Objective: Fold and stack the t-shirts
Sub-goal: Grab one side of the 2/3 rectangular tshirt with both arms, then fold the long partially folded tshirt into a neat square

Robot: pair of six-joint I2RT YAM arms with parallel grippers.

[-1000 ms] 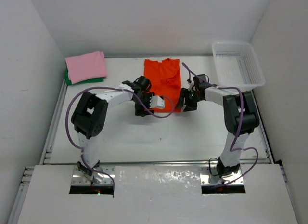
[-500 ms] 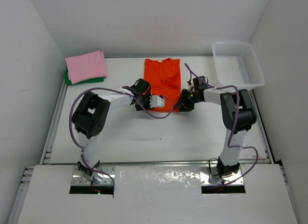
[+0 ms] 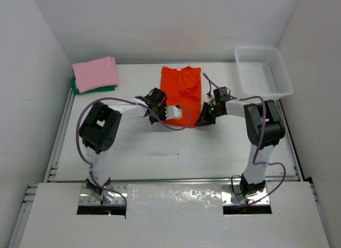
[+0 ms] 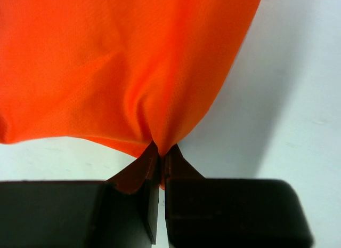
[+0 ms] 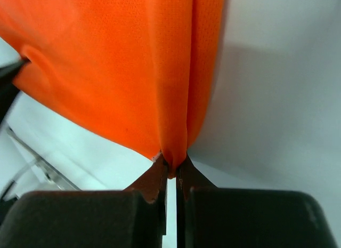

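The orange t-shirt (image 3: 181, 90) lies lengthwise at the middle back of the table, partly folded. My left gripper (image 3: 161, 110) is shut on its near left corner, and the cloth (image 4: 133, 72) bunches up from between the closed jaws. At the near right corner my right gripper (image 3: 204, 119) is shut on the hem, with orange fabric (image 5: 133, 72) pinched between the fingertips (image 5: 154, 176). A folded pink t-shirt (image 3: 96, 73) rests on a folded green t-shirt (image 3: 93, 89) at the back left.
A white lattice basket (image 3: 264, 72) stands at the back right corner. Purple cables (image 3: 176, 125) loop from both arms across the table in front of the orange shirt. White walls close in the left, back and right.
Both grippers have closed on the near corners of the orange shirt. They have moved slightly, and the shirt's near edge has lifted off the table.
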